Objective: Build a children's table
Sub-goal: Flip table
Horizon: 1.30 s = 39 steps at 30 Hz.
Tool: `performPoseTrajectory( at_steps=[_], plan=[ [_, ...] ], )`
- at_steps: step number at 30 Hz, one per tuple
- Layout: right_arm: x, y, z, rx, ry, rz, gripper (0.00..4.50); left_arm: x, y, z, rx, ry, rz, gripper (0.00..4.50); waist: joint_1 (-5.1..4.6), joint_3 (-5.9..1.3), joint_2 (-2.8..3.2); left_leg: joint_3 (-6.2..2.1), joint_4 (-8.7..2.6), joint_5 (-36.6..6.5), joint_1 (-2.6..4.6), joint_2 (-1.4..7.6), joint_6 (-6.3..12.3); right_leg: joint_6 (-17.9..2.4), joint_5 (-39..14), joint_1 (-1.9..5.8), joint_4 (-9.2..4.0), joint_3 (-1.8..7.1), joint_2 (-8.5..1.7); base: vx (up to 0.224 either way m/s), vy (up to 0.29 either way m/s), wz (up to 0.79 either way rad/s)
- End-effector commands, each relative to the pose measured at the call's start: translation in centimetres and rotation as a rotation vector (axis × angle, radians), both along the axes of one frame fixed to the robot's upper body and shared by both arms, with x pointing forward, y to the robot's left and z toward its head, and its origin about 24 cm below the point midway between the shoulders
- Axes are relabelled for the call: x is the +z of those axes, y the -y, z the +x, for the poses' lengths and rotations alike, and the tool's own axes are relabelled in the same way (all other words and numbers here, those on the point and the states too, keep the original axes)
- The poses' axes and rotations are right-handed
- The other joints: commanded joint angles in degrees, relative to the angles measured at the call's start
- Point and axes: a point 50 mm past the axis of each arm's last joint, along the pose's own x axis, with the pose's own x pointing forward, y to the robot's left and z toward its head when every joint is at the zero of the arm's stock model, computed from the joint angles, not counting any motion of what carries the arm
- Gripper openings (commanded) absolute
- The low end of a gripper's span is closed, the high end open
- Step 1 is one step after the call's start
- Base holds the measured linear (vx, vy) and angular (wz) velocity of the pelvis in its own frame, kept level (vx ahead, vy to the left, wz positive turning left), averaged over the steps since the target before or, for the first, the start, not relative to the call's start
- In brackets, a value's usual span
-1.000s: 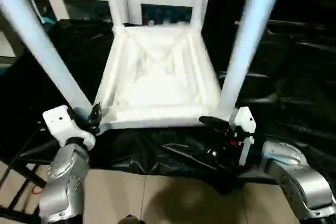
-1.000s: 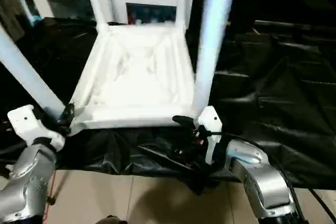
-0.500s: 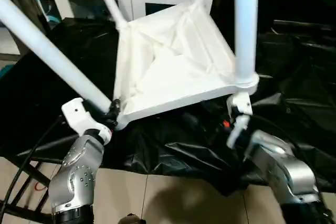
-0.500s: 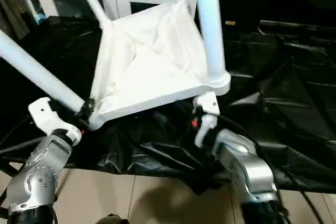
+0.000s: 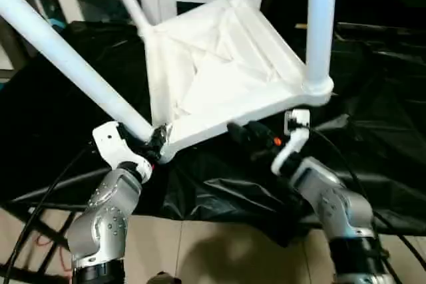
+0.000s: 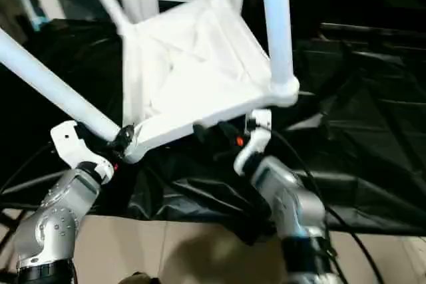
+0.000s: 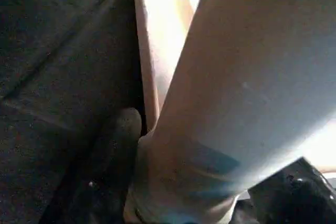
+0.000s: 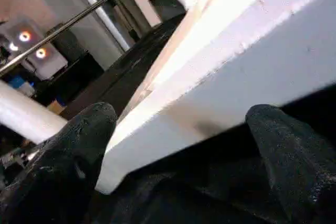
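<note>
Left eye view: upside-down table (image 5: 219,64) has tipped up off the black sheet (image 5: 373,131), left gripper (image 5: 157,139) clamped on a corner leg (image 5: 66,64), right gripper (image 5: 249,132) gaping under its edge, so they're flipping it.

Our two silver arms with white wrist housings

Our left forearm (image 5: 100,221) is silver with small dark screws, a black band at its base and a white wrist block (image 5: 114,143); our right forearm (image 5: 329,201) matches, trailing black cables, with black fingers (image 8: 286,153) and an orange spot
</note>
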Motion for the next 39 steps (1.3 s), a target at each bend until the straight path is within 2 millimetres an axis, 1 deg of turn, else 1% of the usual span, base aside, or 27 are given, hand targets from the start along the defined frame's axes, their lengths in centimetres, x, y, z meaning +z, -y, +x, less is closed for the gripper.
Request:
performPoseTrajectory(
  at_steps=[1,5,6,7,8,9,10,11,12,14,15,17,18,19,20,21,22,24,25,26,30,31,34,36,37,38,39],
  plan=[
    [-0.1,0.0,0.4,-0.044,-0.033,0.071,4.5,0.7,2.6,-0.2,-0.11,0.038,-0.134,2.74,0.15,-3.52,-0.89,-1.4,-4.44,-1.41,1.74,3.86,3.32,-13.07,9.91,1.07,-3.29,1.68,-4.45,0.0,0.0,0.0],
    [-0.3,0.1,1.0,-0.111,-0.05,0.107,4.5,0.5,2.9,-0.6,-0.126,0.031,-0.129,2.74,0.57,-3.66,-0.8,-1.37,-4.27,0.0,1.87,3.96,3.95,-13.32,11.52,0.93,-3.06,1.55,-4.36,0.0,0.0,0.0],
    [-0.4,0.2,1.3,-0.153,-0.058,0.124,4.5,0.5,3.0,-0.9,-0.143,0.029,-0.121,2.74,0.77,-3.61,-0.62,-1.37,-4.33,0.04,1.89,3.94,3.74,-13.06,11.29,0.87,-3.03,1.49,-4.31,0.0,0.0,0.0],
    [-0.4,0.2,1.3,-0.153,-0.058,0.124,4.5,0.5,3.0,-0.9,-0.143,0.029,-0.121,2.74,0.79,-3.55,-0.65,-1.33,-4.45,-0.42,1.88,4.02,3.4,-12.96,10.79,0.78,-3.06,1.48,-4.33,0.0,0.0,0.0],
    [-0.4,0.4,1.7,-0.187,-0.067,0.148,4.5,0.5,3.1,-1.0,-0.152,0.028,-0.118,2.74,1.06,-3.62,-0.5,-1.33,-4.39,-0.58,2.03,4.03,3.16,-12.79,10.52,0.76,-3.09,1.47,-4.33,0.0,0.0,0.0],
    [-0.3,0.4,1.9,-0.206,-0.073,0.17,4.5,0.5,3.2,-1.1,-0.159,0.025,-0.114,2.74,1.13,-3.56,-0.56,-1.23,-4.45,-1.2,2.0,3.95,2.77,-12.62,10.21,0.74,-3.13,1.56,-4.31,0.0,0.0,0.0],
    [-0.2,0.5,2.1,-0.216,-0.071,0.183,4.5,0.4,3.3,-1.2,-0.17,0.022,-0.106,2.74,1.37,-3.6,-0.35,-1.23,-4.46,-1.47,2.15,4.01,2.27,-12.28,10.02,0.62,-3.14,1.56,-4.23,0.0,0.0,0.0],
    [-0.2,0.4,2.2,-0.217,-0.068,0.194,4.5,0.4,3.4,-1.3,-0.177,0.019,-0.103,2.74,1.51,-3.58,-0.41,-1.2,-4.47,-1.56,2.19,4.02,2.05,-11.99,10.13,0.62,-3.15,1.56,-4.17,0.0,0.0,0.0],
    [0.0,0.3,2.3,-0.211,-0.064,0.213,4.5,0.4,3.6,-1.4,-0.186,0.017,-0.102,2.74,1.54,-3.63,-0.33,-1.23,-4.52,-1.64,2.09,3.97,1.71,-11.58,10.7,0.72,-3.05,1.53,-4.17,0.0,0.0,0.0],
    [0.1,0.1,2.7,-0.228,-0.083,0.28,4.5,0.5,4.2,-1.7,-0.22,0.022,-0.102,2.74,1.5,-3.62,-0.38,-1.29,-4.64,-2.36,1.99,3.97,1.54,-11.23,10.63,0.76,-3.05,1.53,-4.23,0.0,0.0,0.0],
    [0.1,0.1,2.7,-0.232,-0.09,0.292,4.5,0.5,4.3,-1.7,-0.224,0.022,-0.103,2.74,1.5,-3.56,-0.6,-1.27,-4.76,-2.96,1.9,3.94,1.46,-11.12,9.97,0.82,-3.13,1.51,-4.3,0.0,0.0,0.0],
    [0.1,0.0,2.9,-0.242,-0.104,0.313,4.5,0.5,4.4,-1.8,-0.229,0.022,-0.104,2.74,1.45,-3.54,-0.53,-1.28,-4.78,-3.34,1.95,3.94,1.24,-10.84,9.38,0.76,-3.23,1.51,-4.25,0.0,0.0,0.0],
    [0.0,-0.1,3.0,-0.246,-0.112,0.321,4.5,0.5,4.5,-1.8,-0.23,0.022,-0.105,2.74,1.44,-3.54,-0.72,-1.26,-4.81,-3.37,1.92,3.92,1.16,-10.77,8.93,0.82,-3.25,1.51,-4.33,0.0,0.0,0.0],
    [0.0,-0.2,3.1,-0.243,-0.122,0.34,4.5,0.4,4.6,-1.9,-0.232,0.021,-0.106,2.74,1.43,-3.54,-0.78,-1.24,-4.84,-3.67,1.93,3.91,1.17,-10.75,7.97,0.78,-3.31,1.5,-4.4,0.0,0.0,0.0],
    [-0.2,-0.5,3.2,-0.247,-0.146,0.38,4.32,0.4,4.9,-2.0,-0.241,0.02,-0.108,2.74,1.32,-3.46,-0.85,-1.19,-4.89,-4.25,1.95,3.92,1.03,-10.81,6.69,0.67,-3.41,1.5,-4.38,0.0,0.0,0.0],
    [-0.2,-0.5,3.2,-0.247,-0.146,0.38,4.14,0.4,4.9,-2.0,-0.241,0.02,-0.108,2.74,1.32,-3.46,-0.85,-1.19,-4.89,-4.25,1.95,3.92,1.03,-10.81,6.69,0.67,-3.41,1.5,-4.38,0.0,0.0,0.0],
    [-0.2,-0.6,3.3,-0.243,-0.155,0.394,4.14,0.4,5.2,-2.1,-0.253,0.022,-0.11,2.74,1.37,-3.38,-0.91,-1.21,-5.0,-4.69,1.95,3.99,0.83,-10.39,5.21,0.63,-3.53,1.51,-4.39,0.0,0.0,0.0],
    [-0.4,-0.6,3.4,-0.248,-0.165,0.399,4.11,0.4,5.4,-2.2,-0.266,0.027,-0.107,2.74,1.37,-3.46,-0.91,-1.22,-4.98,-4.04,1.94,3.98,0.72,-10.06,5.51,0.61,-3.49,1.49,-4.34,0.0,0.0,0.0],
    [-0.4,-0.5,3.5,-0.263,-0.176,0.415,3.85,0.5,5.4,-2.2,-0.268,0.031,-0.106,2.74,1.32,-3.45,-0.95,-1.18,-4.96,-3.62,1.87,3.9,0.68,-10.02,5.96,0.62,-3.46,1.46,-4.27,0.0,0.0,0.0],
    [-0.5,-0.4,3.6,-0.271,-0.182,0.423,3.73,0.5,5.4,-2.2,-0.267,0.032,-0.106,2.74,1.36,-3.5,-0.93,-1.17,-4.92,-3.45,1.89,3.89,0.68,-10.01,6.18,0.63,-3.44,1.46,-4.31,0.0,0.0,0.0],
    [-0.5,-0.1,3.9,-0.291,-0.192,0.417,3.57,0.4,5.3,-2.1,-0.265,0.029,-0.091,2.74,1.39,-3.5,-0.97,-1.1,-4.87,-3.49,1.85,3.84,0.9,-9.76,6.04,0.6,-3.48,1.49,-4.35,0.0,0.0,0.0],
    [-0.7,0.1,4.1,-0.317,-0.201,0.413,3.3,0.3,5.3,-2.1,-0.27,0.026,-0.083,2.74,1.37,-3.53,-0.96,-1.11,-4.86,-3.3,1.89,3.87,0.83,-9.81,6.17,0.55,-3.46,1.46,-4.35,0.0,0.0,0.0],
    [-0.8,0.1,4.0,-0.319,-0.202,0.417,3.24,0.2,5.3,-2.2,-0.272,0.025,-0.078,2.74,1.37,-3.54,-1.03,-1.05,-4.79,-2.86,1.82,3.8,0.97,-9.94,6.89,0.61,-3.38,1.47,-4.28,0.0,0.0,0.0],
    [-0.8,0.1,4.0,-0.316,-0.201,0.42,2.98,0.2,5.3,-2.2,-0.272,0.025,-0.077,2.74,1.38,-3.53,-1.03,-1.06,-4.81,-3.08,1.81,3.82,1.12,-9.86,6.66,0.6,-3.41,1.45,-4.28,0.0,0.0,0.0],
    [-0.7,0.1,4.0,-0.316,-0.2,0.423,2.82,0.2,5.3,-2.2,-0.275,0.023,-0.077,2.74,1.48,-3.57,-0.58,-1.13,-4.79,-3.04,1.86,3.84,1.01,-9.84,6.72,0.55,-3.35,1.46,-4.33,0.0,0.0,0.0],
    [-0.7,0.1,4.0,-0.316,-0.2,0.423,2.82,0.2,5.3,-2.2,-0.275,0.023,-0.077,2.74,1.37,-3.55,-0.69,-1.11,-4.82,-3.18,1.85,3.85,0.93,-9.79,6.67,0.53,-3.44,1.45,-4.25,0.0,0.0,0.0],
    [-0.7,0.2,4.0,-0.317,-0.196,0.423,2.8,0.1,5.4,-2.3,-0.285,0.018,-0.073,2.74,1.4,-3.58,-0.46,-1.16,-4.83,-3.41,1.89,3.86,0.68,-9.8,6.73,0.54,-3.38,1.46,-4.26,0.0,0.0,0.0]
  ],
)
